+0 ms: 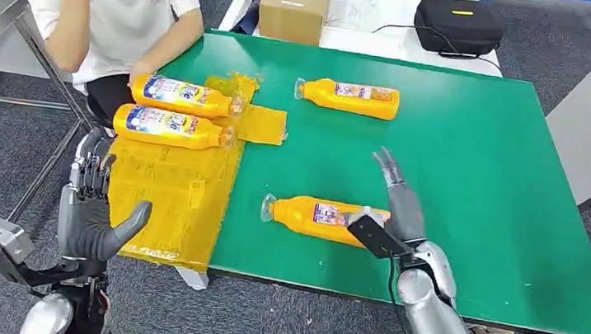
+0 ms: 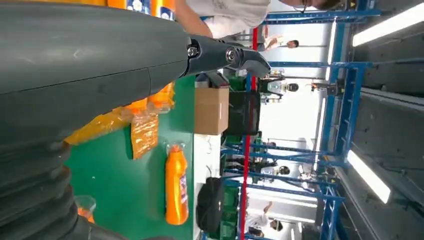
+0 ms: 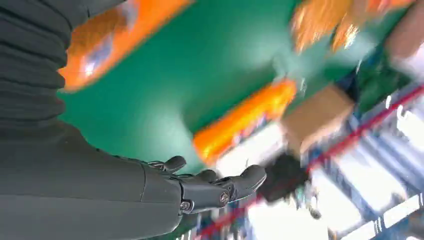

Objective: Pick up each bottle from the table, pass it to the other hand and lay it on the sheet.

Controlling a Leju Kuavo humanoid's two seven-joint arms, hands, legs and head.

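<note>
Two orange bottles [image 1: 182,95] [image 1: 170,127] lie side by side on the yellow sheet [image 1: 165,195] at the table's left. A third orange bottle [image 1: 349,98] [image 2: 176,185] lies on the bare green table [image 1: 482,170] at the back. A fourth [image 1: 313,217] lies near the front edge, cap to the left. My right hand [image 1: 398,201] [image 3: 220,187] hovers just right of this near bottle's base with its fingers stretched out and nothing in it. My left hand [image 1: 93,214] stands upright off the table's front left corner, fingers apart and empty. The right wrist view is blurred.
A person sits at the table's far left corner, one hand [image 1: 141,74] by the rear bottle on the sheet. Behind the green table, a cardboard box [image 1: 294,8] and a black case [image 1: 459,25] stand on a white table. Grey floor surrounds the tables.
</note>
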